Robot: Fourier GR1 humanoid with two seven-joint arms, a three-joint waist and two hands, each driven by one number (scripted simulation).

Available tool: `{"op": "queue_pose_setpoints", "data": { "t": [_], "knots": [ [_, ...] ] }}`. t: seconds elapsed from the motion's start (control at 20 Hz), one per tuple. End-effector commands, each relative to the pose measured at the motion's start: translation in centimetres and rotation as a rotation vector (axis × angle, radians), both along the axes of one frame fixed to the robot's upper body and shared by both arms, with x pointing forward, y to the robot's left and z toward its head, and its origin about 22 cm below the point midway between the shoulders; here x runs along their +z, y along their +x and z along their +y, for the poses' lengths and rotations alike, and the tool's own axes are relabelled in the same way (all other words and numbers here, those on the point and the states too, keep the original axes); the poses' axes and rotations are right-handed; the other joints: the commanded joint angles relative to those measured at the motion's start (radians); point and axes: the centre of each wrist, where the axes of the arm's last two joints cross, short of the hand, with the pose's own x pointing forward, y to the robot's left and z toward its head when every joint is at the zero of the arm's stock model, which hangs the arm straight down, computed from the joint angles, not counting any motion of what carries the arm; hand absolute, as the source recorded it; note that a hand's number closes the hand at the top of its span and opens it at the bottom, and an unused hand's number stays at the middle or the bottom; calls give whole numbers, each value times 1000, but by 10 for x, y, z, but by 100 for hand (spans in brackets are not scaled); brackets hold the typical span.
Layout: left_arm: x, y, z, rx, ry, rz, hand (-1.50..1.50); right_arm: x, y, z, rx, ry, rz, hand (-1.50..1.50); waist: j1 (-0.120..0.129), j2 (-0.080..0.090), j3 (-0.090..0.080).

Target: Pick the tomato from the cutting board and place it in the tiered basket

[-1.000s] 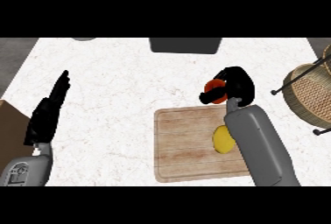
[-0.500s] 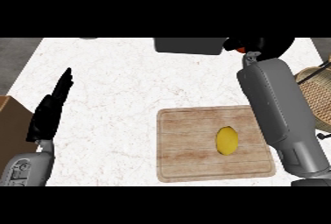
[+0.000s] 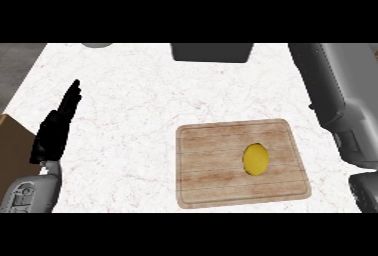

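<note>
The slim black left hand with long fingers (image 3: 55,131) sits on a round, light grey metal forearm (image 3: 31,194) with small marks on its side. The big smooth grey right forearm (image 3: 334,95) has a darker grey block near its lower end.

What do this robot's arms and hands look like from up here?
The left forearm is a light grey, rounded casing with moulded panel details, ending in a slim black left hand. The right forearm is a bulkier grey shell in smooth segments, with a darker grey piece near the bottom edge. Its hand is out of view. No cables show.
</note>
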Motion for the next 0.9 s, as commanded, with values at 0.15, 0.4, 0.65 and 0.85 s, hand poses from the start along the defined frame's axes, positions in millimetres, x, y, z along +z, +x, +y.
{"op": "queue_pose_setpoints", "data": {
  "t": [0.15, 0.4, 0.65, 0.85],
  "knots": [
    [1, 0, -3, 4, 4, -8, 0, 23, 10, -41, -60, 128, -57, 150, -11, 1, 2],
    [-3, -7, -7, 23, 28, -13, 0, 10, 16, -60, -111, 24, 97, 150, -12, -2, 2],
    [-5, -11, -2, 8, 3, -13, 0, -22, 15, -99, -264, -117, 239, 150, -7, -1, 1],
    [-7, -15, 7, 12, -9, 11, 0, 2, 7, -144, -355, -173, 327, 150, -24, -10, 1]
  ]
}}
